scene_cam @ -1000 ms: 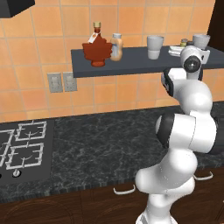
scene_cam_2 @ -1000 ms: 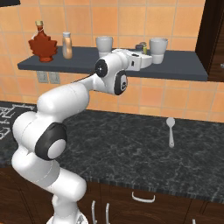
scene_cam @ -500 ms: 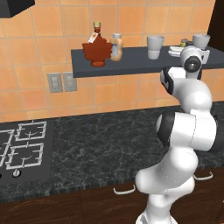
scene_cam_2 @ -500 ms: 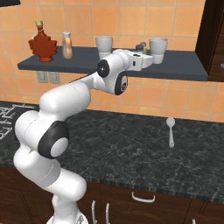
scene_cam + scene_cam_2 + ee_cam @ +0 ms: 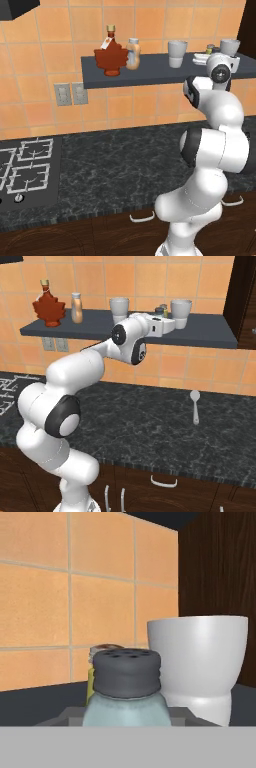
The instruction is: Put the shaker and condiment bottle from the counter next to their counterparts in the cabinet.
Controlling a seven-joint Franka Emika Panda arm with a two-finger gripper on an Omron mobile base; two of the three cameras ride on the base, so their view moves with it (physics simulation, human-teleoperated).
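One shaker point(image 5: 127, 688) sits upright right at the claw point(image 5: 172, 324), apparently clenched between its fingers, yellow-green counterpart point(image 5: 95, 671) just behind, white cup point(image 5: 200, 662) beside.

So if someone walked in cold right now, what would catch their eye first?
Probably the white arm reaching up to the cabinet, its gripper at the shelf between two white cups. Next, in the hand view, the shaker sits right at the fingertips, with the yellow-green shaker just behind it and a white cup beside it. At the shelf's far left stand the maple-leaf bottle and the condiment bottle.
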